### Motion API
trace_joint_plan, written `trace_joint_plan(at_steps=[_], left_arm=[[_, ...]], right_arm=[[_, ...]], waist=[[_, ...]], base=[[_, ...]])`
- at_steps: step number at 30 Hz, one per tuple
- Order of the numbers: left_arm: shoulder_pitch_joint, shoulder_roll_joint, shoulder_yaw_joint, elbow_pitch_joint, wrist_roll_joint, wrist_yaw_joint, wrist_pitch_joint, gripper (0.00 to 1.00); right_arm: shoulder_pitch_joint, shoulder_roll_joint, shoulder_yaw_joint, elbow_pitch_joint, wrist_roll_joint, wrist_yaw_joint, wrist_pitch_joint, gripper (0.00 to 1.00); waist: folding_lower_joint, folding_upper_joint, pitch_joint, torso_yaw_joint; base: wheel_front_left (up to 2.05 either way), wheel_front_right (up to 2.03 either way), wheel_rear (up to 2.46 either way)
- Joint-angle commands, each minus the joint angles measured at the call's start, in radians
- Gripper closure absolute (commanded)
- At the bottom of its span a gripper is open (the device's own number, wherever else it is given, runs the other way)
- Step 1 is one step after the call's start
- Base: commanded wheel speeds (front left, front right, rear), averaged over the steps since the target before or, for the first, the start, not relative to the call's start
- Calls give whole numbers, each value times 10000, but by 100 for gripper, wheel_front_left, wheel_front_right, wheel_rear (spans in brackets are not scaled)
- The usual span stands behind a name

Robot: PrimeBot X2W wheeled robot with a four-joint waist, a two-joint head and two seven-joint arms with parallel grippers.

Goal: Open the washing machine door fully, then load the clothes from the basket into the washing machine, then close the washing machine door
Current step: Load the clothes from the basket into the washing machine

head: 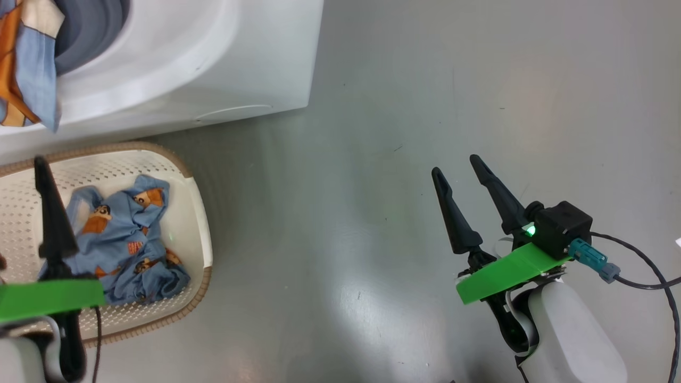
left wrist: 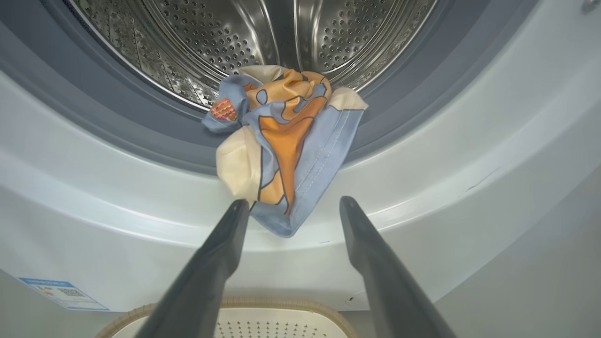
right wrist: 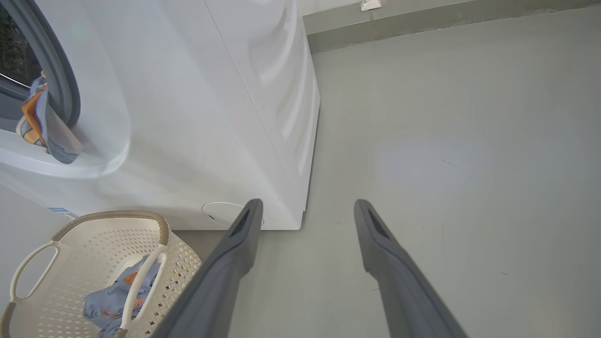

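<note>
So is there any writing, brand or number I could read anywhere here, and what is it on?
Blue label on the washing machine front: print too small and blurred to read.
Garment hanging at the drum opening: cartoon pictures, no readable words.
Nothing else legible.

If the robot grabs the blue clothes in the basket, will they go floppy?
Probably floppy: the clothes lie crumpled in the basket. Likely light, and they may dangle like the piece drooping from the washing machine.
</note>
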Motion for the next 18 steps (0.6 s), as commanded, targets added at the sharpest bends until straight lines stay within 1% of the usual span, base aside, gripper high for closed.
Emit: trace_joint_plan(at_steps=[1,12,18], left_arm=[[446,118,383,-141,135,-18,-51,0],[1398,-79,690,361,526,-88,-51,0],[1909,-106,776,571,537,-17,-51,0]], right_arm=[[285,85,273,-161,-108,27,-72,0],[307,85,307,-116,-92,27,-72,0],[303,85,333,-97,-59,27,-72,0]], waist=[[1,0,-18,-9],[1,0,-80,-28],[1,0,-104,-73]], base=[[0,0,0],[0,0,0],[0,0,0]])
